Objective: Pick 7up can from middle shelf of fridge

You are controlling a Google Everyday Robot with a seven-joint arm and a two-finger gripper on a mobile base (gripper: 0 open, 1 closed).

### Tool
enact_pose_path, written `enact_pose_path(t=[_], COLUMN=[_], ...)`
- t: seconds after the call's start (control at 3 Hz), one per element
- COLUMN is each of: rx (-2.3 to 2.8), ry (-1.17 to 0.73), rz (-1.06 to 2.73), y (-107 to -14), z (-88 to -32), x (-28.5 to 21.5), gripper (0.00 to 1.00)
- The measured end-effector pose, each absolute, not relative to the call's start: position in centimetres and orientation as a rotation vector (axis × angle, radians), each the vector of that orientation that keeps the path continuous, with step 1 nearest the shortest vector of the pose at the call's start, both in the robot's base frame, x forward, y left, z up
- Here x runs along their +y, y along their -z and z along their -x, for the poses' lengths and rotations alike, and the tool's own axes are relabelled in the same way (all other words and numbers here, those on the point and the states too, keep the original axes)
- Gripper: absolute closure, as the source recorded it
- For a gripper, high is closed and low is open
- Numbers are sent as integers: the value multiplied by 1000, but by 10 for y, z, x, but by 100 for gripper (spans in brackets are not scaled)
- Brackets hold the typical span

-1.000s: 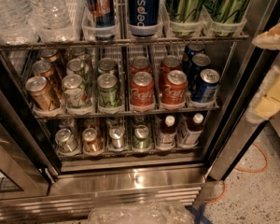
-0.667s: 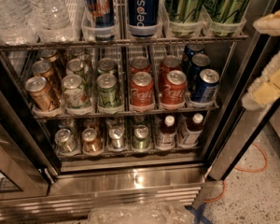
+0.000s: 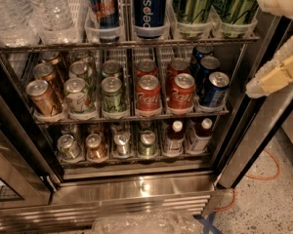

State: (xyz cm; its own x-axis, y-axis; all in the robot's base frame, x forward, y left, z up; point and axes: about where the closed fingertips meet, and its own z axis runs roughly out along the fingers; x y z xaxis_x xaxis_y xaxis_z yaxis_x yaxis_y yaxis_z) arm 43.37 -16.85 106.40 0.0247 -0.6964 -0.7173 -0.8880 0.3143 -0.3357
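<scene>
The 7up can (image 3: 78,97), pale silvery-white with green streaks, stands at the front of the second lane from the left on the middle shelf (image 3: 132,118) of the open fridge (image 3: 136,189). A copper-brown can (image 3: 43,97) is on its left and a darker green can (image 3: 112,94) on its right. More pale cans stand behind it in the same lane. My gripper (image 3: 277,38) is at the right edge of the camera view, outside the fridge and level with the top and middle shelves. It is open and empty, with one pale finger above the other.
Red cans (image 3: 148,95) and blue cans (image 3: 213,89) fill the right lanes of the middle shelf. The top rack holds water bottles (image 3: 49,9) and tall cans (image 3: 149,9). The bottom rack holds small cans and capped bottles (image 3: 173,136). The dark door frame (image 3: 256,130) stands between gripper and shelves.
My gripper has moved upward along the right edge of the view, staying open. The cans and shelves have not moved.
</scene>
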Motion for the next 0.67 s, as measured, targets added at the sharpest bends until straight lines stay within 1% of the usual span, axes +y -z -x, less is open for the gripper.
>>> enact_pose_path(t=[0.33,0.67], rx=[1721,1695], ry=[-281,-300], rz=[1438,1448], y=[-1064,-1055], z=[-434,-439], x=[-167,-146], gripper=[0,0])
